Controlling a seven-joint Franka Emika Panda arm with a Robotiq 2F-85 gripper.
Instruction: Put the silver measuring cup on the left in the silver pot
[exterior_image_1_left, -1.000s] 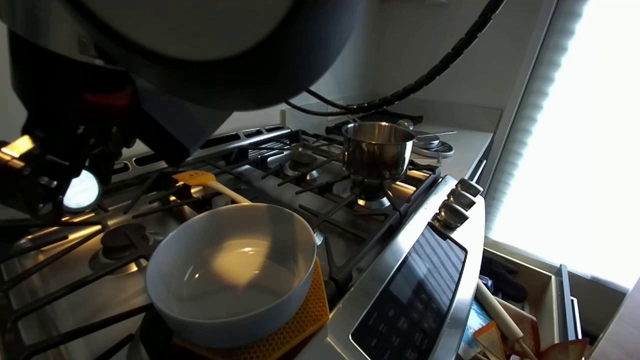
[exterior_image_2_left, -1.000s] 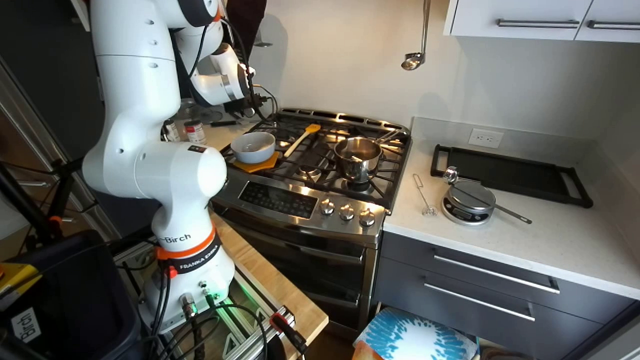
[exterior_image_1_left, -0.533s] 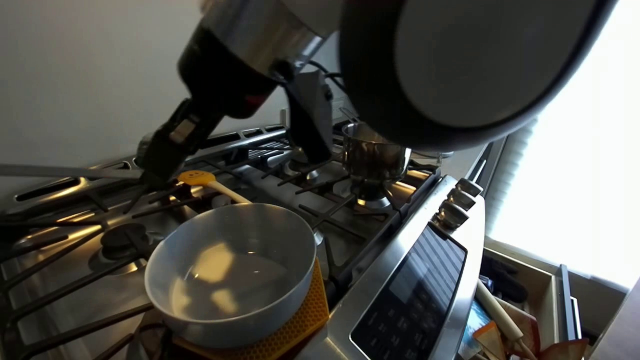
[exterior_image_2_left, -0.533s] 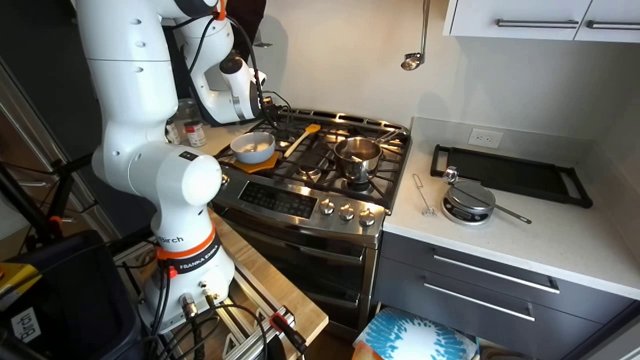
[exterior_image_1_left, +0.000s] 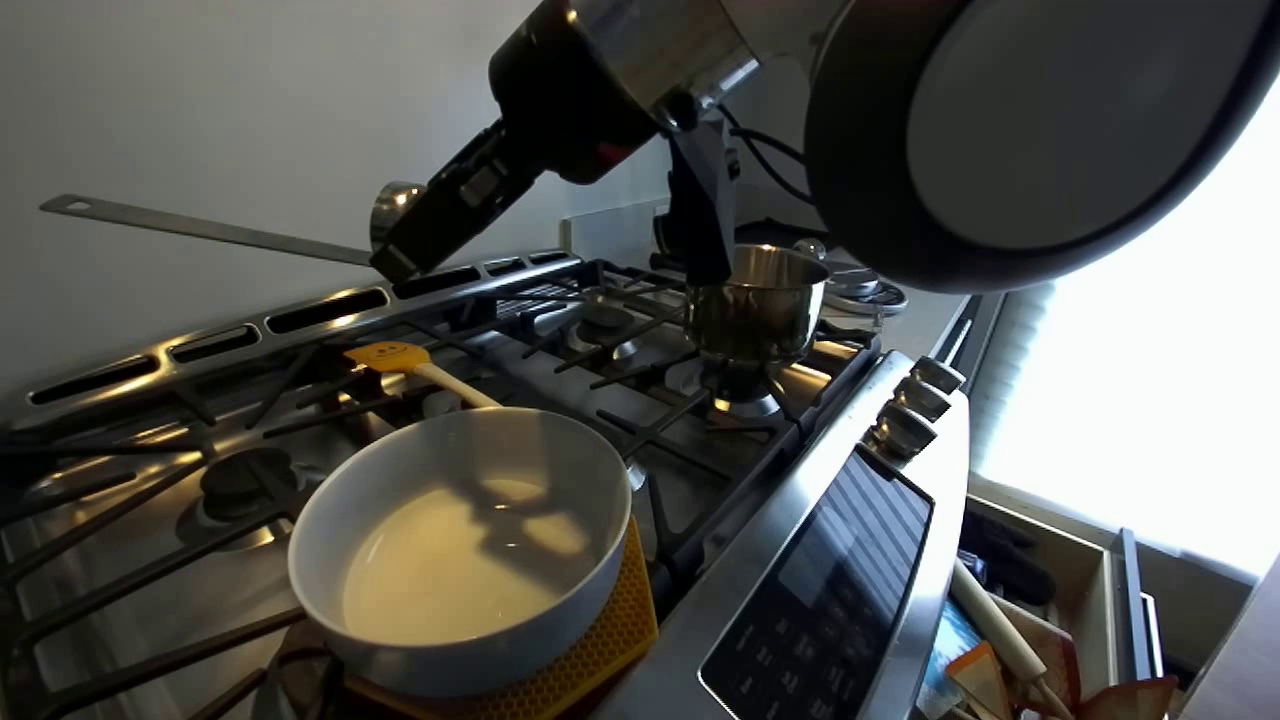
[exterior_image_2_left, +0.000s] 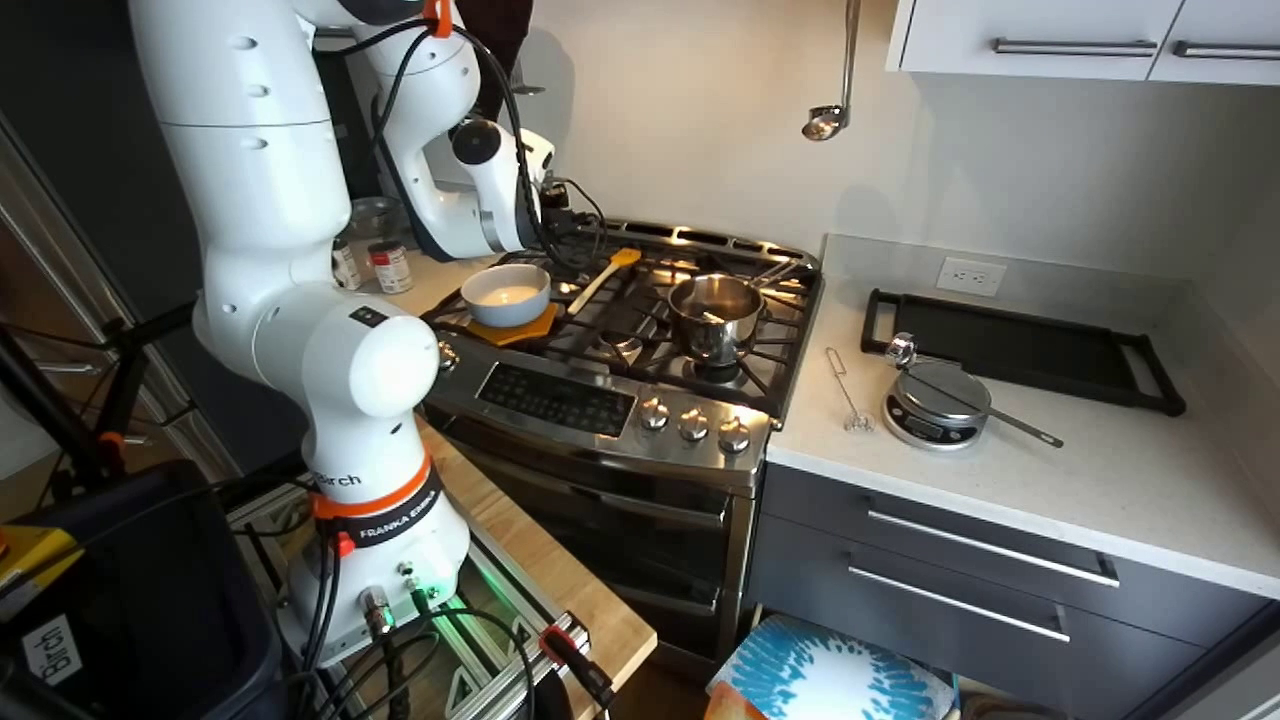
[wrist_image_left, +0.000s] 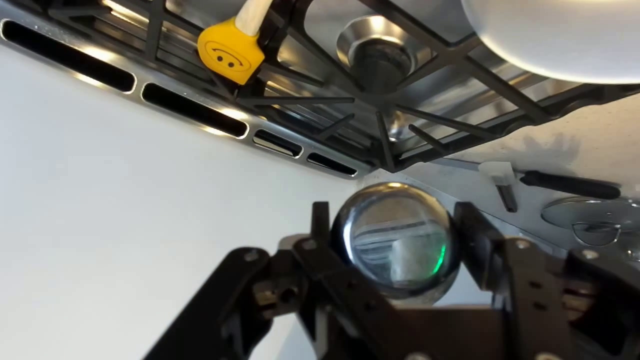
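My gripper (wrist_image_left: 395, 215) is shut on the silver measuring cup (wrist_image_left: 397, 245), with a finger on each side of the round shiny bowl. In an exterior view the gripper (exterior_image_1_left: 400, 262) partly hides the cup (exterior_image_1_left: 393, 208), and its long thin handle (exterior_image_1_left: 215, 230) points left in the air. The gripper is above the stove's rear edge, near the back wall. The silver pot (exterior_image_1_left: 752, 320) stands on a burner to the right of the gripper, apart from it. The pot also shows in an exterior view (exterior_image_2_left: 716, 330), its handle toward the back.
A white bowl (exterior_image_1_left: 460, 560) sits on an orange trivet (exterior_image_1_left: 630, 600) at the stove's front. A yellow spatula (exterior_image_1_left: 390, 357) lies behind it. Another long-handled metal cup (exterior_image_2_left: 1020, 428) lies across a scale (exterior_image_2_left: 930, 430) on the counter, beside a whisk (exterior_image_2_left: 850, 395) and black tray (exterior_image_2_left: 1030, 345).
My gripper has risen and moved right along the stove's back with the cup held. The handle has swung into fuller view in an exterior view. The pot and bowl have not moved.
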